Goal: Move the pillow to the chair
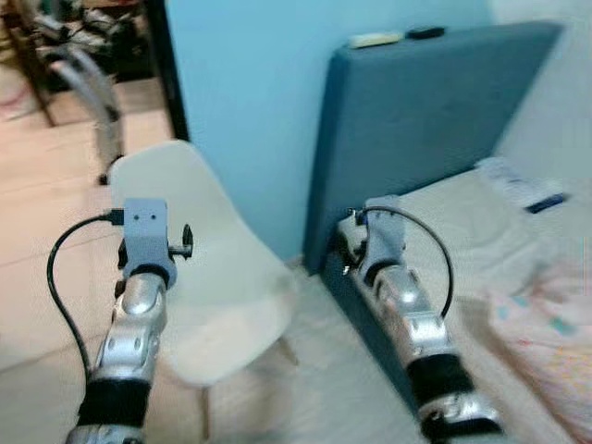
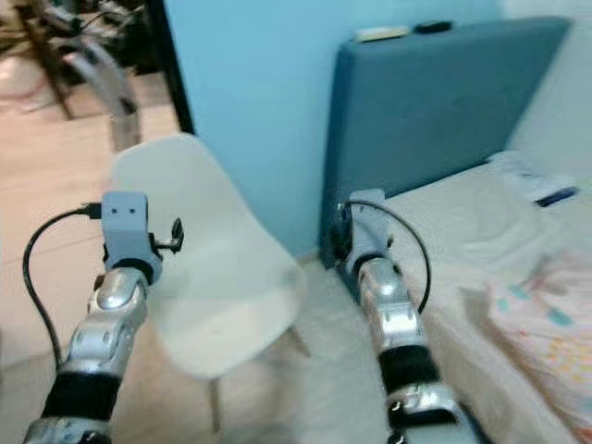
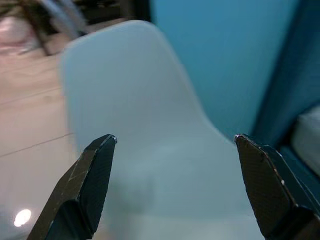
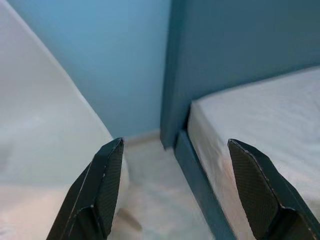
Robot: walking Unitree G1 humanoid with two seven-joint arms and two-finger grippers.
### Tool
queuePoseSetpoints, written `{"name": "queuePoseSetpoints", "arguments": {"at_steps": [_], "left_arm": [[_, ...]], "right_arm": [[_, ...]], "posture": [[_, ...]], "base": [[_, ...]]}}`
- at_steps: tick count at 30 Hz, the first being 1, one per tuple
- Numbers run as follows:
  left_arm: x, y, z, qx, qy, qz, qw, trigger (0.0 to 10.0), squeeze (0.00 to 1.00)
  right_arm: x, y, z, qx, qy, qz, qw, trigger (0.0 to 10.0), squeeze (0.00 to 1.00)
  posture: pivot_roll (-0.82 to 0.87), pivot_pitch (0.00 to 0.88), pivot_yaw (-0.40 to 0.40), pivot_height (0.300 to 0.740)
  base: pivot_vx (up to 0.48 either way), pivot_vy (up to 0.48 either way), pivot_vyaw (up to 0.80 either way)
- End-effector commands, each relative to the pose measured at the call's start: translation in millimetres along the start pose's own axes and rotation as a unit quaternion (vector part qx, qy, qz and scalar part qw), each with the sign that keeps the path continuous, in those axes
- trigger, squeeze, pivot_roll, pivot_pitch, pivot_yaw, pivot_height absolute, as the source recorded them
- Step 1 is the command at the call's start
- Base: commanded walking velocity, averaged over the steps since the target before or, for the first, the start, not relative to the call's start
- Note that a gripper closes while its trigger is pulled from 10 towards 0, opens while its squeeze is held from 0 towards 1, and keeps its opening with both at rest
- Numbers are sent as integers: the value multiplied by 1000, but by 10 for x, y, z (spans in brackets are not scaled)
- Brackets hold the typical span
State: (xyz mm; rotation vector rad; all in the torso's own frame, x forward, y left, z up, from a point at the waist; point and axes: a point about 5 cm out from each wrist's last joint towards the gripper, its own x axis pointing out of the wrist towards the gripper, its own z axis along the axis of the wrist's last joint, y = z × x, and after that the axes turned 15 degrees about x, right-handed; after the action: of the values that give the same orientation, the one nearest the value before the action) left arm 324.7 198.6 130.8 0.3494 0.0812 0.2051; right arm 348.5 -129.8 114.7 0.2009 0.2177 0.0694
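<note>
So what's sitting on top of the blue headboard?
Two small flat things lie on the blue headboard's top edge: a pale one and a dark one, side by side. The picture is too blurred to tell what they are.

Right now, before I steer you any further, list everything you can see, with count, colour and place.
chair: one, white, straight ahead, seat bare
bed: one, pale sheet, dark blue headboard, to the right
pillow: one, pink patterned, on the bed at far right
wall: light blue, behind the chair
small items: a few, white and dark, on the bed near the headboard; blurred
clutter: dark, far left on the wood floor; unclear
left hand: fingers open, aimed at the chair
right hand: fingers open, between chair and bed
</note>
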Motion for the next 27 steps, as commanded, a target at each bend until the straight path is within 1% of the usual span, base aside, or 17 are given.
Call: {"name": "queuePoseSetpoints", "arguments": {"at_steps": [1,2,3,5,7,8,10,11,13,14,15,17,18,19,27], "left_arm": [[-9,-74,-59,-2,7,-9,1000,10000,0],[-9,-74,-59,-2,7,-9,1000,10000,0],[3,-91,-58,-3,6,-11,1000,10000,0],[3,-91,-58,-3,6,-11,1000,10000,0],[9,-104,-47,-5,6,-13,1000,10000,0],[9,-104,-47,-5,6,-13,1000,10000,0],[-12,-117,-46,-7,5,-11,1000,10000,0],[-20,-119,-47,-7,5,-11,1000,10000,0],[-39,-124,-49,-4,4,-9,1000,10000,0],[-42,-126,-50,-2,3,-8,1000,10000,0],[-46,-128,-51,-2,3,-7,1000,10000,0],[-46,-128,-51,-2,3,-7,1000,10000,0],[-54,-138,-52,-3,2,-7,1000,10000,0],[-60,-147,-52,-4,1,-9,1000,10000,0],[-80,-207,-63,-5,2,-21,1000,10000,0]], "right_arm": [[-21,-114,-61,30,25,-32,999,10000,0],[-21,-114,-61,30,25,-32,999,10000,0],[-27,-136,-95,37,40,-36,998,10000,0],[-27,-136,-95,37,40,-36,998,10000,0],[-36,-104,-104,11,41,-15,999,10000,0],[-36,-104,-104,11,41,-15,999,10000,0],[-57,-31,-72,-51,16,4,999,10000,0],[-65,-5,-61,-69,7,9,998,10000,0],[-78,27,-71,-77,0,10,997,10000,0],[-82,30,-76,-74,2,9,997,10000,0],[-90,12,-101,-37,7,-9,999,10000,0],[-90,12,-101,-37,7,-9,999,10000,0],[-113,-21,-144,5,17,-34,999,10000,0],[-125,-32,-160,12,20,-40,999,10000,0],[-144,-69,-132,-10,14,-33,999,10000,0]], "posture": [[50,74,-2,740],[50,74,-2,740],[48,75,-3,740],[48,75,-3,740],[42,76,-11,740],[42,76,-11,740],[42,79,-29,740],[42,79,-29,740],[45,79,-34,740],[45,79,-34,740],[53,80,-39,740],[53,80,-39,740],[48,84,-29,740],[48,84,-29,740],[30,91,-21,740]], "base": [[0,0,-800],[0,0,-800],[0,0,-800],[0,0,-800],[0,0,-800],[0,0,-800],[0,0,-800],[0,0,-800],[0,0,-800],[0,0,-800],[0,0,-800],[0,0,-800],[0,0,-800],[0,0,-800],[0,0,-800]]}}
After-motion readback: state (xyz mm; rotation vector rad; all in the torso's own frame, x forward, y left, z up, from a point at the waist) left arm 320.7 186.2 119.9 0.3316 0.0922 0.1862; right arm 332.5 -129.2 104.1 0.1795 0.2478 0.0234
